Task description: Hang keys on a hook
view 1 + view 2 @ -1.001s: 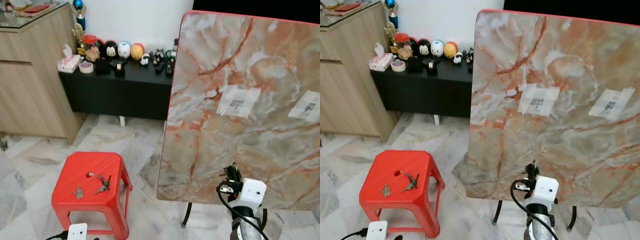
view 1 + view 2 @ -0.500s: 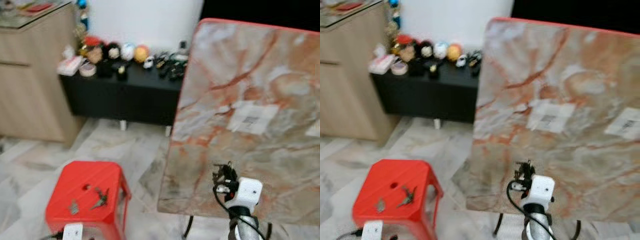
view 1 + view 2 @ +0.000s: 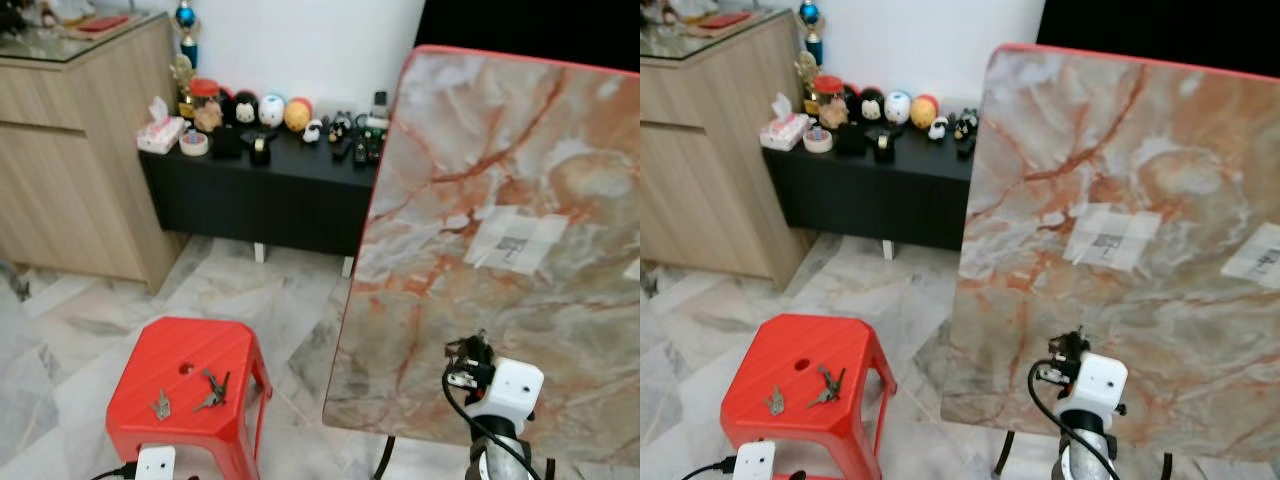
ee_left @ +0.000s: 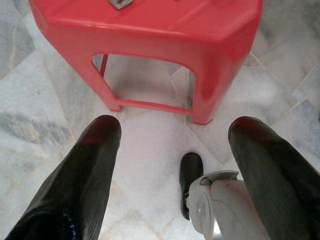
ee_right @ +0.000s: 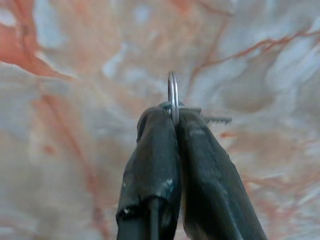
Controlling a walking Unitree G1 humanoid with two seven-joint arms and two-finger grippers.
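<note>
Our right tool (image 5: 173, 116) pinched a silver key ring (image 5: 173, 95) at lower right, before the upright marbled orange board (image 3: 520, 250); our left tool (image 4: 170, 150) gaped wide over the floor by the red plastic stool (image 3: 190, 385).

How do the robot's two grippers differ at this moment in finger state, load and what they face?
The right gripper has its fingers pressed shut on a key ring; the left gripper is wide open and holds nothing. The right gripper is raised before the marbled board; the left gripper hangs low over the floor beside the red stool. Both have long black fingers.
</note>
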